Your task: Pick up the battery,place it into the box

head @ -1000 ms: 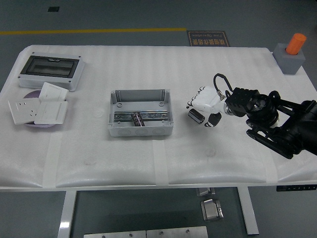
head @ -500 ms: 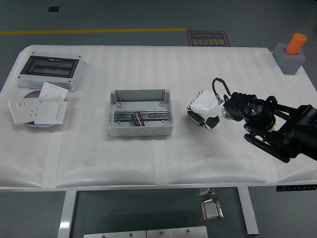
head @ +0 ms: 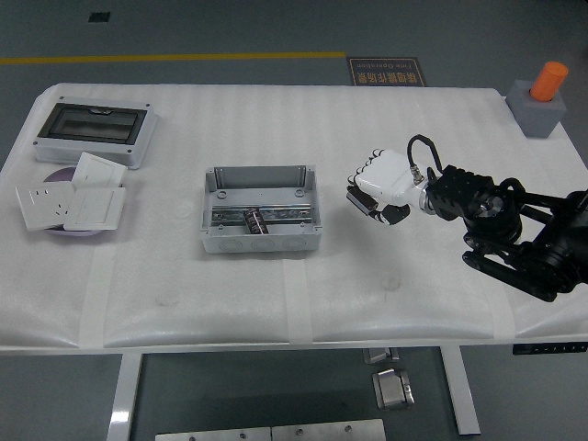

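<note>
I count one open grey box (head: pixel 261 209) with one battery (head: pixel 254 220) in it, one enclosure with a dark window (head: pixel 93 131), three white socket plates (head: pixel 72 199), and one orange-topped grey block (head: pixel 541 101).

The white desk (head: pixel 276 294) carries an open grey box (head: pixel 261 210) near its middle. Well to the left of the box lie a dark-lidded grey enclosure (head: pixel 92 130) and, nearer the front edge, white socket plates (head: pixel 72 202) stacked on a purple disc (head: pixel 57 176). Far right of the box, at the back corner, sits a grey block (head: pixel 540 110) with an orange cylinder (head: pixel 550 81).
</note>
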